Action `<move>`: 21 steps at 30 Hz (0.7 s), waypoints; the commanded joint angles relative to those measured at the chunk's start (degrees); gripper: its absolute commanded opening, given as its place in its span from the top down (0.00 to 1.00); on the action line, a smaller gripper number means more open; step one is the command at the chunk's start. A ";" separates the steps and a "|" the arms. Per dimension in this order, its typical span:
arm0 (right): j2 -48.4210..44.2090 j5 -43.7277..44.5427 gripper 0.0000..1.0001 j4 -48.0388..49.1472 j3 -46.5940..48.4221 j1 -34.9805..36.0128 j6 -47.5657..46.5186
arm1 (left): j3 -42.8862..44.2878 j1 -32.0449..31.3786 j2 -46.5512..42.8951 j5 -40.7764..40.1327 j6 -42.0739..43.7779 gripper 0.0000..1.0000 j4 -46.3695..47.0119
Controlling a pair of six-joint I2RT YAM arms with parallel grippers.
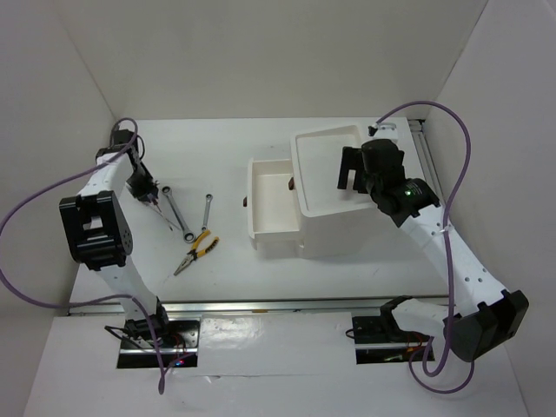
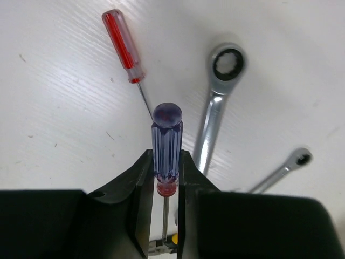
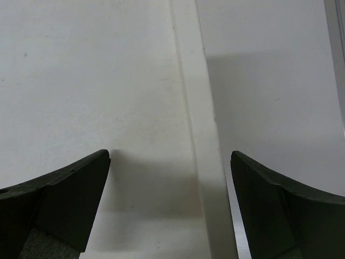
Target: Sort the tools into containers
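"On the desk, what crowds the left pincer?"

"It clamps the blue screwdriver. The red screwdriver, big wrench and small wrench lie just beyond, with the pliers near."

"And the right pincer?"

"Spread wide over the white box's top tray, beside the pulled-out drawer."

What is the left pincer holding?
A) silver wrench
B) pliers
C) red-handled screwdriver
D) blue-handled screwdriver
D: the left wrist view shows the left pincer shut on the blue-handled screwdriver, while the red-handled screwdriver lies loose on the table.
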 commanded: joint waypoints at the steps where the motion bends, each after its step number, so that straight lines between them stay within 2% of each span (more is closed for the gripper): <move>1: -0.73 1.27 0.00 0.14 -0.07 1.10 -0.56 | 0.85 -0.97 -5.02 2.19 -1.79 1.00 -1.29; 6: -1.26 2.59 0.00 0.14 -0.08 1.63 -0.56 | 1.37 -6.76 -11.78 14.65 -1.18 1.00 1.52; 7: -1.26 2.59 0.00 0.14 -0.08 1.63 -0.56 | 1.98 -8.43 -13.01 19.90 -1.18 1.00 2.39; 10: -2.40 3.20 0.00 0.14 -0.78 1.63 -0.56 | 2.69 -16.86 -17.85 28.26 -2.14 1.00 7.22; 11: -2.40 3.20 0.00 0.14 -1.57 2.15 -0.56 | 2.69 -21.14 -19.86 29.78 -2.84 1.00 8.89; 16: -3.02 5.13 0.00 0.84 -2.28 2.16 -0.56 | -1.16 -31.10 -23.91 34.80 -11.80 1.00 24.41; 19: -3.02 6.45 0.00 -0.29 -1.14 2.68 -0.56 | -1.17 -33.83 -21.13 34.80 -14.01 1.00 29.89; 21: -2.40 6.98 0.00 -0.30 -0.61 2.68 -0.56 | -0.04 -35.68 -18.22 33.50 -14.01 1.00 30.27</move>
